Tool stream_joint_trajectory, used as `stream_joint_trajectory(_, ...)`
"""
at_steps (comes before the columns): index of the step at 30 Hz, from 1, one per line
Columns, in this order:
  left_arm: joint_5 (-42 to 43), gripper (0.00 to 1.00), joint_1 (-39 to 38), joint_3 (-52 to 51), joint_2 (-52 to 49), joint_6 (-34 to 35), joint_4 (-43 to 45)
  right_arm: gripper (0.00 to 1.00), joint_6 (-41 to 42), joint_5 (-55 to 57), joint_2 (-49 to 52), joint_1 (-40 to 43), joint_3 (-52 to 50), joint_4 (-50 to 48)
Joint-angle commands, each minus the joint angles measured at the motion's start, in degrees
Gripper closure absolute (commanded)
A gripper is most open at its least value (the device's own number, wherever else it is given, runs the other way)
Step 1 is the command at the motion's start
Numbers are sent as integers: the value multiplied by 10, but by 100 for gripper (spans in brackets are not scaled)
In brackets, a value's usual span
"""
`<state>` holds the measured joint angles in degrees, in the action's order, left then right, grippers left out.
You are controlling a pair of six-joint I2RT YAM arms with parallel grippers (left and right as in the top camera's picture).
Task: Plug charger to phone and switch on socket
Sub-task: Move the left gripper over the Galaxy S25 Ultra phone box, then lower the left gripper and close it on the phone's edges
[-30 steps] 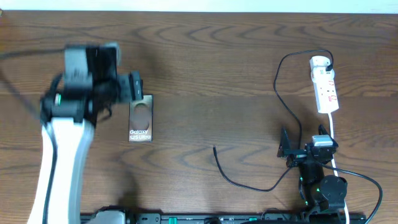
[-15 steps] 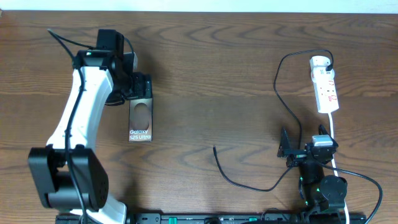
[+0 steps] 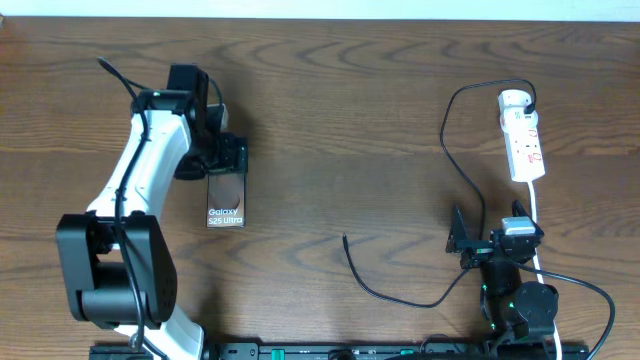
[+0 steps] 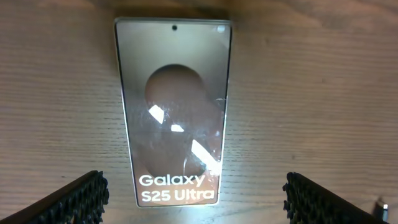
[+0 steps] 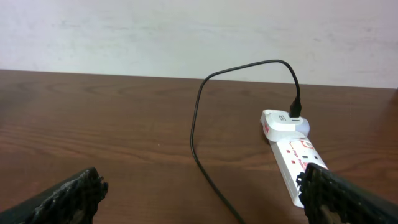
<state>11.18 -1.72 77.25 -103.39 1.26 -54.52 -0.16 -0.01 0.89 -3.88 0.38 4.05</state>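
Overhead view looks straight down from high up and takes in the whole table [image 3: 380, 120], left to right. Left wrist view sits close above the phone [image 4: 174, 112], facing down at it, and shares that left-side patch with overhead. Right wrist view is low at the near right, facing level across the tabletop toward the far wall [image 5: 186, 31]. With overhead it shares the socket [image 5: 298, 165] and charger [image 5: 198, 124] cable.
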Motion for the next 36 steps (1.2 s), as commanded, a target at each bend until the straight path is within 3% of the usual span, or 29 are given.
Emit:
stream_joint_trajectory(1,-15,11,-3,-26,-3,-10,12,0,10,5,-2,-2,0,3)
stream_joint_trajectory(15,-46,11,-24,-114,-3,-15,112,1,10,5,-2,-2,0,3)
stream_joint_trajectory(36,-60,11,-24,-140,-3,-30,177,1,10,5,-2,-2,0,3)
